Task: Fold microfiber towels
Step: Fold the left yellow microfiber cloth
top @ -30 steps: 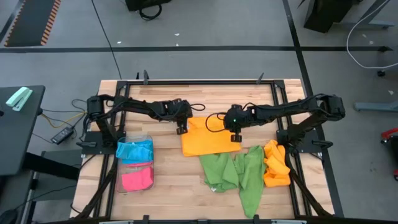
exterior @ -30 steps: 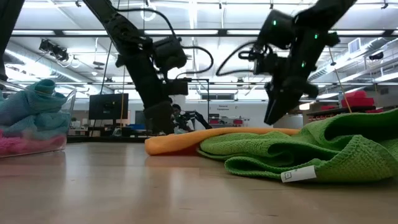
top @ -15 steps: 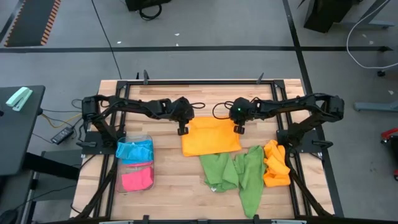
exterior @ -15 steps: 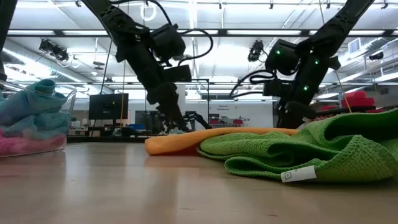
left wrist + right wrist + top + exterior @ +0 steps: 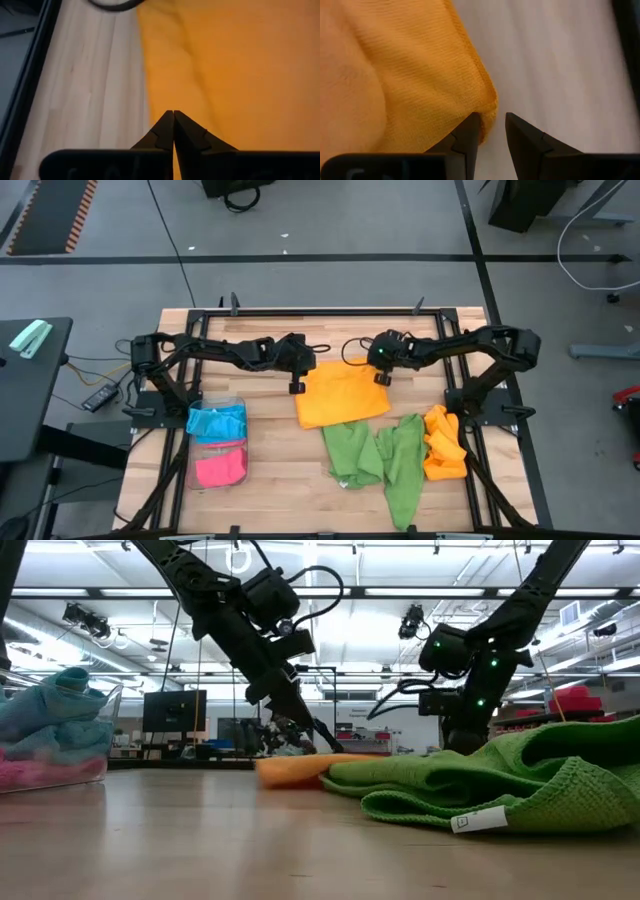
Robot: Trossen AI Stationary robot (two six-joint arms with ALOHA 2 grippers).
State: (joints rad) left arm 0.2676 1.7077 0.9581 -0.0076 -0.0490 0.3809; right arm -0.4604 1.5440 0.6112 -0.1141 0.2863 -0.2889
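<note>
An orange microfiber towel (image 5: pixel 340 398) lies spread on the table's middle. My left gripper (image 5: pixel 297 386) is shut above the towel's far left corner (image 5: pixel 165 75). My right gripper (image 5: pixel 381 379) stands open at the far right corner (image 5: pixel 489 100), which lies at the gap between its fingertips (image 5: pixel 493 117); I cannot tell whether it touches. Two green towels (image 5: pixel 378 455) overlap the orange towel's near edge. More orange cloth (image 5: pixel 443 442) is bunched at the right edge. My left gripper has nothing between its two shut fingers. They come slanting down from the table's left side. The towel lies flat on the table.
A clear plastic tray (image 5: pixel 236 402) at the near left holds a sky-blue towel (image 5: pixel 215 423) and a pink one (image 5: pixel 220 468). Black frame rails (image 5: pixel 330 311) run round the table. Bare wood lies between the tray and the green towels.
My right gripper has gone from the orange towel's right edge toward the table's far edge and down, to the towel's far right corner. My left gripper has risen slightly and tipped. The towel's left end has shifted a little toward the right.
</note>
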